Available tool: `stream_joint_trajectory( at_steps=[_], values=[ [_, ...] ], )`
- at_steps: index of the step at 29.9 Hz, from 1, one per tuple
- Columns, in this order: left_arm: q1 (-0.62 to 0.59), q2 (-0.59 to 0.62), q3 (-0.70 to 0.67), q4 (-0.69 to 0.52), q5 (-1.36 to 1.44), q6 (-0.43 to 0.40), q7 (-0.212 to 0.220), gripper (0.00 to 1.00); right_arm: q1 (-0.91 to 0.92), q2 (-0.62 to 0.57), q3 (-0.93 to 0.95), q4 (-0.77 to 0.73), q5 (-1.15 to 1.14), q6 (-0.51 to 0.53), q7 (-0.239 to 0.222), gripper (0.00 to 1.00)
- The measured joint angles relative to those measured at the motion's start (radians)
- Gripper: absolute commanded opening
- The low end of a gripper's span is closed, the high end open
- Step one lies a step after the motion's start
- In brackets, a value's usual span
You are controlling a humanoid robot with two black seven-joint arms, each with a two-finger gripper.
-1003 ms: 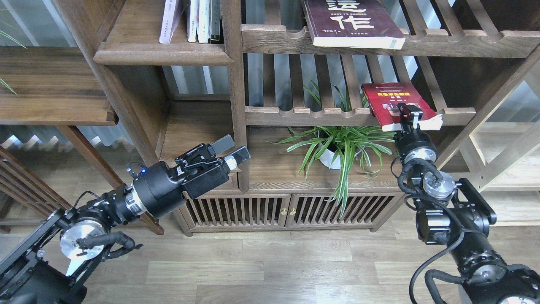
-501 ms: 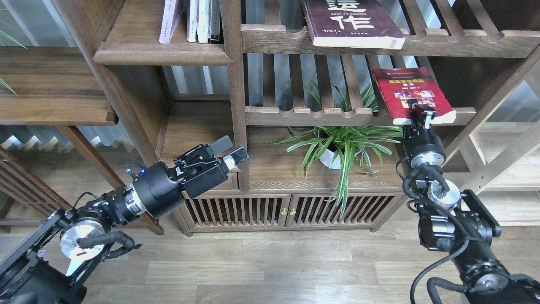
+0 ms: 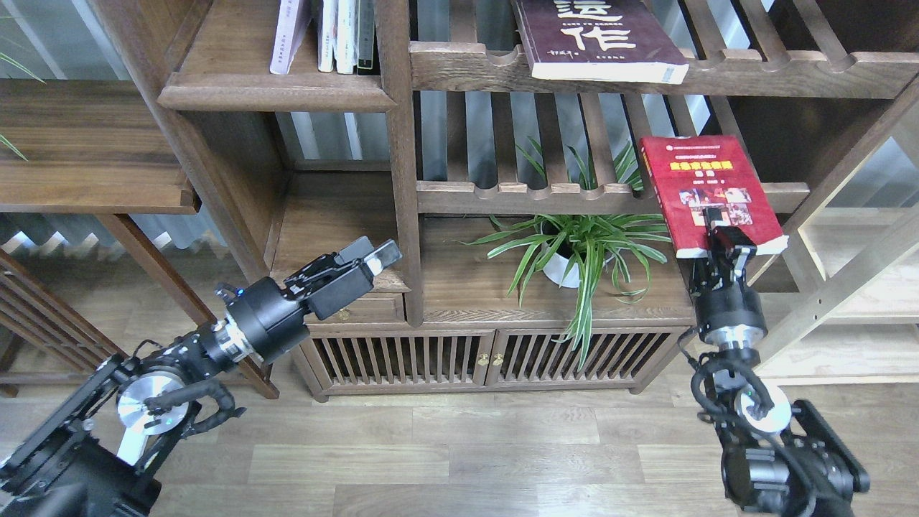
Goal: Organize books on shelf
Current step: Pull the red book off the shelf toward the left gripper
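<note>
Head view: the red book (image 3: 707, 190) is gripped at its near edge by the right gripper (image 3: 724, 240), face up and tilted, overhanging the front rail of the lower slatted rack (image 3: 546, 195). A yellow title and small photos can be seen on the cover, but the text is too small to be read.

The left gripper (image 3: 375, 256) is held slightly parted with nothing in it, in front of the low cubby by the drawer (image 3: 362, 309).

The maroon book (image 3: 599, 36) is laid on the upper slatted rack (image 3: 754, 72), its corner poking past the rail; big white characters 运作 are printed on it, the upper one partly cut off by the frame edge. The pale book (image 3: 286, 36) is leaned on the shelf (image 3: 276, 90) at upper left, with slim books (image 3: 346, 34) stood just beside it.

A potted plant (image 3: 581, 248) is sat below the lower rack, leaves spilling toward the red book and over the cabinet doors (image 3: 488, 359). A thick post (image 3: 400, 158) is stood between the racks and the shelf.
</note>
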Motion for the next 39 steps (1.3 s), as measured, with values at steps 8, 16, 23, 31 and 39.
stream_joint_trajectory(
  at_steps=[8,16,23,31,39],
  values=[
    [-0.065,-0.030,-0.002,0.068,0.001,0.000,0.000,0.99,-0.052,-0.010,-0.128,0.065,0.000,0.000,0.000,0.03],
    [-0.042,-0.098,0.025,0.122,-0.098,0.000,0.000,0.99,-0.058,-0.002,-0.235,0.123,-0.006,0.000,0.002,0.03],
    [-0.018,-0.107,0.115,0.134,-0.271,0.000,0.008,0.99,-0.059,0.010,-0.285,0.152,-0.010,0.000,0.005,0.03],
    [-0.015,-0.106,0.137,0.187,-0.320,0.000,0.003,0.99,-0.054,0.064,-0.338,0.186,-0.012,0.000,0.006,0.03],
    [-0.002,-0.109,0.147,0.194,-0.382,0.000,0.001,0.99,-0.050,0.096,-0.413,0.211,-0.022,0.000,0.006,0.03]
  ],
)
